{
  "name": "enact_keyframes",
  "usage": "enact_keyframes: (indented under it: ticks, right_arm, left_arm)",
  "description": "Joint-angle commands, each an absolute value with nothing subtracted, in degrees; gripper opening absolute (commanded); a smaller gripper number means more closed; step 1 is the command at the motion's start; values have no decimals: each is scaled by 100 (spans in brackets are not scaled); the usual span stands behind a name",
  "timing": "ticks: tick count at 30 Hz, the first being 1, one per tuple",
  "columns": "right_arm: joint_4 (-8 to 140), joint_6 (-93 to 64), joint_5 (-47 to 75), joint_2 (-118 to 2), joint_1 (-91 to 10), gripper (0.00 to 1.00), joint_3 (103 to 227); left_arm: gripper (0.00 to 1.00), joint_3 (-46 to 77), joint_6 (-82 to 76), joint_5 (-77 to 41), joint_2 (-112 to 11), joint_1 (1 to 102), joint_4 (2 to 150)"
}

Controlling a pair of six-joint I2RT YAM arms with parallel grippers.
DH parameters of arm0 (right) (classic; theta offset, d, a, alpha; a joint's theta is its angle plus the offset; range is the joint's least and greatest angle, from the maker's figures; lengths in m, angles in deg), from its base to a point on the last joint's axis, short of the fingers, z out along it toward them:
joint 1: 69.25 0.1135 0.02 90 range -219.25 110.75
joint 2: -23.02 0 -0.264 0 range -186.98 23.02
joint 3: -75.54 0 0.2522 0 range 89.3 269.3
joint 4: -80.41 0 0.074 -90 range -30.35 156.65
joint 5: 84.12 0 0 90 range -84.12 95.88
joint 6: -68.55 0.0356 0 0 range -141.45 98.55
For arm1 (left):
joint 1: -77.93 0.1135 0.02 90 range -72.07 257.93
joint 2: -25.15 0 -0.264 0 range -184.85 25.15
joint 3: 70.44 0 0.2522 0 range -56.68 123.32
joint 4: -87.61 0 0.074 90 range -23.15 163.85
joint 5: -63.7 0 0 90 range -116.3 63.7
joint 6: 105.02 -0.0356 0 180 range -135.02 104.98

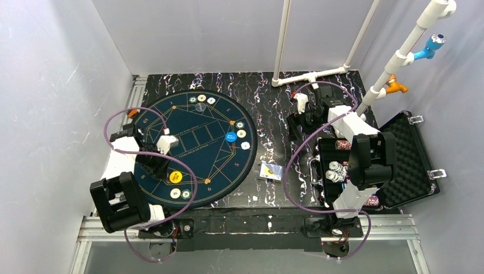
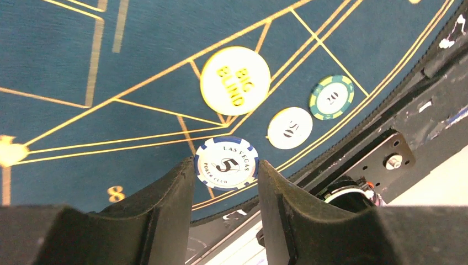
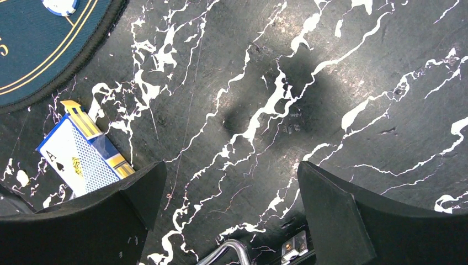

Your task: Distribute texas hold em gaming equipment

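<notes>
While the left end effector (image 2: 225, 169) was clamped on the rim of a blue-and-white poker chip (image 2: 226, 159) marked 5, that chip sat face up, low over the near edge of the round dark-blue mat (image 2: 83, 61). Whether it touched the felt could not be told. Just beyond it lay the yellow Big Blind disc (image 2: 235, 80). To that disc's side were a white 50 chip (image 2: 290, 128) and a green 20 chip (image 2: 331, 97), all flat on the mat and apart from one another.

Seen from above, a blue disc (image 1: 231, 137) rested toward the mat's right side with three chips (image 1: 241, 133) in a loose line beside it. More chips (image 1: 201, 98) lay at the far rim.

The right end effector (image 3: 229, 171) hung released, its jaws spread wide over the marbled table (image 3: 342, 83), grasping nothing. A pack of playing cards (image 3: 83, 152) lay on the table just off the mat's edge, close beside one finger but not between the two. Stacks of chips (image 1: 337, 171) stood in the black foam-lined case (image 1: 408, 154) at the table's right side, partly hidden by the right arm.
</notes>
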State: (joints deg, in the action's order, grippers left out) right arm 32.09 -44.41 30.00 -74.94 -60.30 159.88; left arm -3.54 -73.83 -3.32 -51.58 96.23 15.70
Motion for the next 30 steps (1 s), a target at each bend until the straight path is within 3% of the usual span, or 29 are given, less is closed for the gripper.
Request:
enact_keyframes:
  ticks: [1,14,21,24,28,30]
  right_arm:
    - [3132,-4544,3145,-7450,-6071,98,16050]
    - [3091,-4572,3192,-7457,-6073,98,16058]
    - [3082,-4660,3314,-7386,-6066,98,16004]
    - [3097,-4711,3397,-7288,-6039,98,15954]
    - [3057,-4895,3218,-7047,-5779,98,15901]
    - [3077,-5056,2908,-6827,-5530,98,15803]
  left_arm:
    - [18,-927,-7981,-321,-4797,9650,1567]
    - [25,-1919,-8162,-931,-4815,9650,2496]
    - [64,-1877,-8162,-980,-4585,9654,2465]
    - [76,-1497,-8078,-732,-4381,9649,2154]
    - [98,-827,-7781,-387,-4272,9645,1866]
    - [98,-442,-7559,-243,-4276,9646,1793]
